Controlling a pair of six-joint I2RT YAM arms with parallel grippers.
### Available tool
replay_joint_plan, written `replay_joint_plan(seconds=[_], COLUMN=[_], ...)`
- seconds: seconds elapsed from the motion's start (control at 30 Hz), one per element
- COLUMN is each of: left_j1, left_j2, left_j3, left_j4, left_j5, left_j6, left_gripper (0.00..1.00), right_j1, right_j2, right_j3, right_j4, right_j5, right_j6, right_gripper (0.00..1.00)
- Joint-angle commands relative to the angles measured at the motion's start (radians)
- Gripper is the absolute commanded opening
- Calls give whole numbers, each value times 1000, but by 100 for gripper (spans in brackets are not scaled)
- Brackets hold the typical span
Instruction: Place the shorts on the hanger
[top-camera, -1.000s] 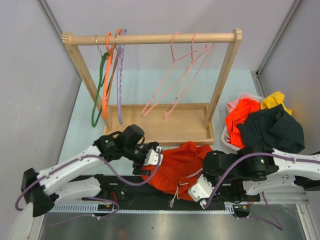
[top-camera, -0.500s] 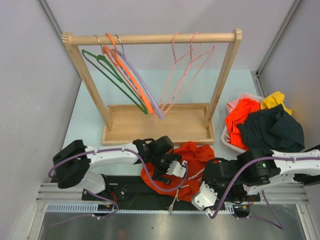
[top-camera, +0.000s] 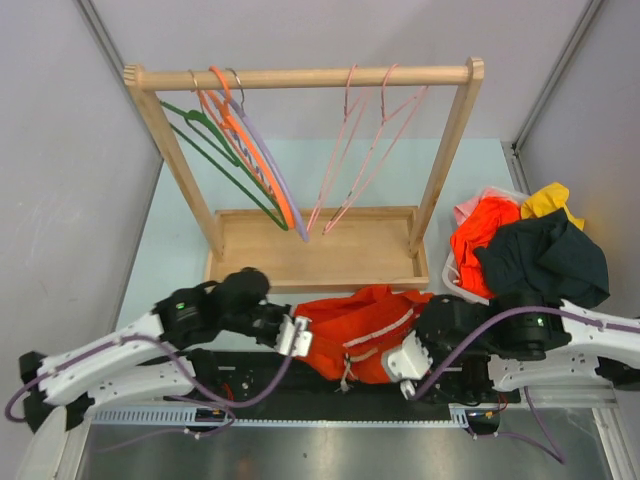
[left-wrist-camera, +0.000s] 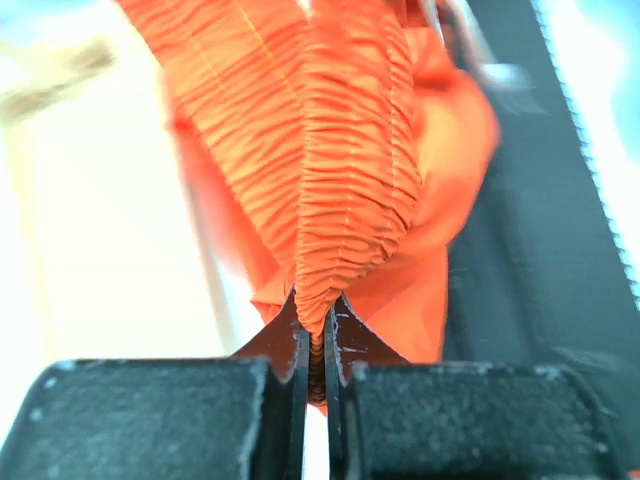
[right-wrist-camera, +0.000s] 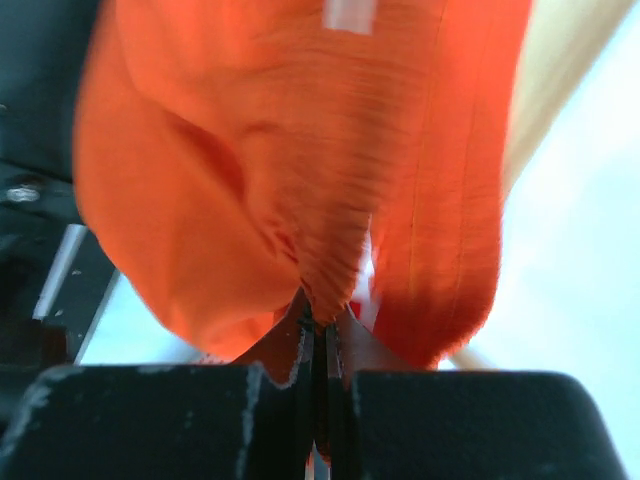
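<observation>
left pincer (top-camera: 297, 335): clenched hard on a bunched bit of ruched waistband, cloth wedged right between the fingertips
right pincer (top-camera: 405, 358): clamped too, biting a fold of the same orange cloth; which edge exactly, no idea, wrist view too blurry
shorts (top-camera: 355, 325): strung between the two pincers, pulled out sideways, pale stripe on top, drawstring dangling under the middle; low over the near side of the tabletop (top-camera: 180, 240), can't tell if the saggy middle touches anything
hanger (top-camera: 352, 160): hooked on the wooden rail (top-camera: 300, 77) next to its twin, well beyond and above both pincers, nothing touching it
other clothes (top-camera: 530, 250): heaped off to the outer side of the right pincer, well apart from the cloth in the grip
done so far: pick-up looks sorted, going by this; two-sided grip on, garment opened roughly to its width
left to do: basically the whole hanging part, by the look of it; lift, carry out toward the rail, get the fabric over or through the pink wire, then let go
rough progress: early-to-middle, at a guess
likely snag: thin tilted wire plus floppy cloth, so probably fiddly to thread without knocking the twin or the wire off the rail
</observation>
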Motion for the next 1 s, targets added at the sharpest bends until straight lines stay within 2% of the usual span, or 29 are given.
replay_joint_plan(seconds=[0.0,0.03,0.07,0.1,0.13,0.27,0.33,0.4,0.53,0.6,0.67,0.7,0.77,0.8,0.87,0.9,0.93,0.97], left_j1=[29,76,113,177,200,226,226,226,222,222,222,222,222,222,222,222,222,222], left_j2=[-137,-140,-142,-142,-143,-186,-220,-242,-268,-245,-197,-185,-164,-162,-179,-194,-209,-244], left_j3=[-14,-13,-10,-7,-5,-39,-115,-189,-272,-316,-336,-341,-339,-335,-306,-294,-281,-251], left_j4=[-4,25,44,68,99,143,226,239,163,166,163,171,154,125,40,9,-25,-94], left_j5=[-407,-463,-513,-589,-628,-746,-867,-883,-756,-728,-659,-639,-544,-512,-385,-345,-314,-248], left_j6=[-147,-145,-136,-124,-98,-34,-7,26,8,-3,-1,-4,-12,-15,-10,-10,-9,-6], left_gripper=[0,1,0,0,0,0,0,0,0,4,20,31,42,50,58,65,69,71], right_j1=[-272,-352,-530,-605,-735,-878,-894,-896,-838,-790,-765,-741,-728,-724,-722,-722,-721,-721], right_j2=[-6,19,37,57,101,154,162,178,192,188,191,204,227,249,267,263,249,235], right_j3=[-28,-26,-11,1,17,43,14,-12,-102,-156,-227,-244,-284,-290,-293,-295,-293,-295], right_j4=[165,203,239,294,311,288,325,371,371,397,443,455,481,483,471,465,442,429], right_j5=[53,19,-21,-109,-153,-354,-365,-391,-437,-432,-426,-417,-405,-402,-394,-394,-400,-406], right_j6=[-104,-148,-184,-246,-267,-342,-313,-279,-219,-206,-198,-196,-190,-189,-184,-184,-187,-190], right_gripper=[0,0,0,0,0,0,0,0,1,3,4,6,8,14,25,36,42,55])
